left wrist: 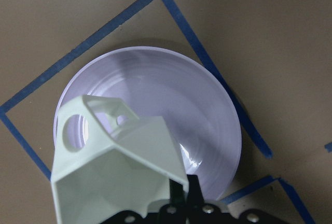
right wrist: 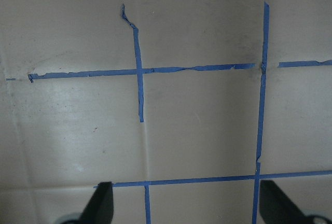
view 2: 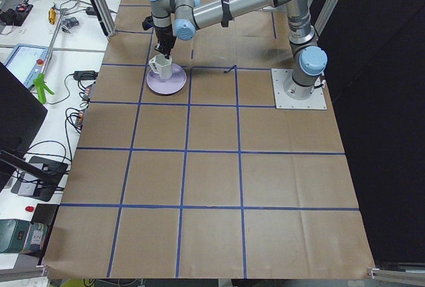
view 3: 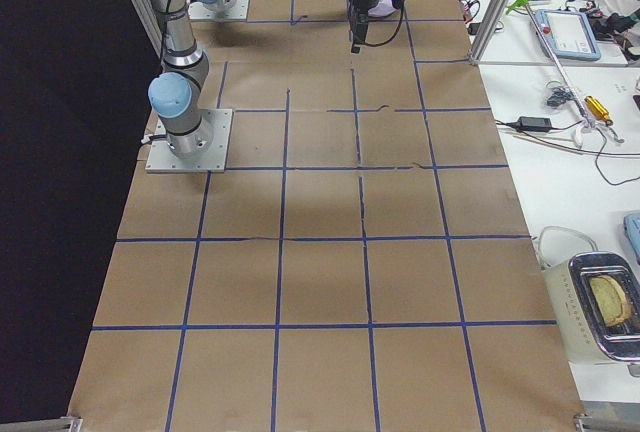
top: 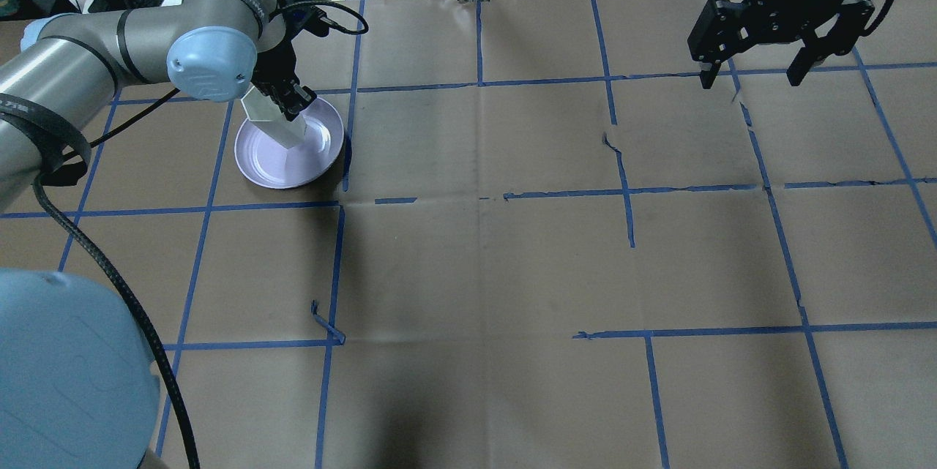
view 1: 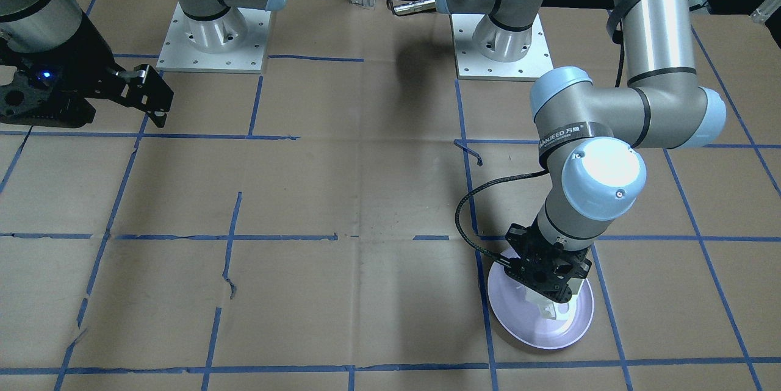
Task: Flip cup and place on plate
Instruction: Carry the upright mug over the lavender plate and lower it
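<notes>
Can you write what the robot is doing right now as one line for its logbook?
left pincer: shut on cup rim | cup: opening up, over plate, contact unclear | right pincer: open, empty, away from plate

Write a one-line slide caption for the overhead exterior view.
Left gripper holds the white cup by its rim over the lavender plate; right gripper hangs open and empty far across the table.

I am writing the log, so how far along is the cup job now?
Done: the cup is already mouth up. In hand: the left jaws grip its rim, holding it over the plate. Left: setting it down and releasing; I cannot tell whether it touches the plate yet.
</notes>
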You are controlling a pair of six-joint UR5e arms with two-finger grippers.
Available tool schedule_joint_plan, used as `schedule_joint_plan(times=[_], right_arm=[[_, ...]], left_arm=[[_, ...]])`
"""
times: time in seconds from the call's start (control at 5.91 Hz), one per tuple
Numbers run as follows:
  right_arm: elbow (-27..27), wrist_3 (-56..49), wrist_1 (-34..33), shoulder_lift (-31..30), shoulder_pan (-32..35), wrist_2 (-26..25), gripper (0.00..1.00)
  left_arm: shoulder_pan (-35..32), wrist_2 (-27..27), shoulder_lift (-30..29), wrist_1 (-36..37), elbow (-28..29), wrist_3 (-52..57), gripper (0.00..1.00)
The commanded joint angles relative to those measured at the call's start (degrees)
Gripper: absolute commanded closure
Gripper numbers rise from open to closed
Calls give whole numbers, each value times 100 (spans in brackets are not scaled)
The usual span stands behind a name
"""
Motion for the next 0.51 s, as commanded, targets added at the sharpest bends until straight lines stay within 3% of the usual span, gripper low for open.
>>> schedule_joint_plan(times=[0.0,0.17,0.34], right_arm=[[0,0,0,0,0,0,0],[0,0,0,0,0,0,0],[0,0,0,0,0,0,0]], left_arm=[[0,21,-8,2,-74,4,77],[9,21,-8,-6,-83,-4,9],[9,21,-8,-15,-83,-13,1]])
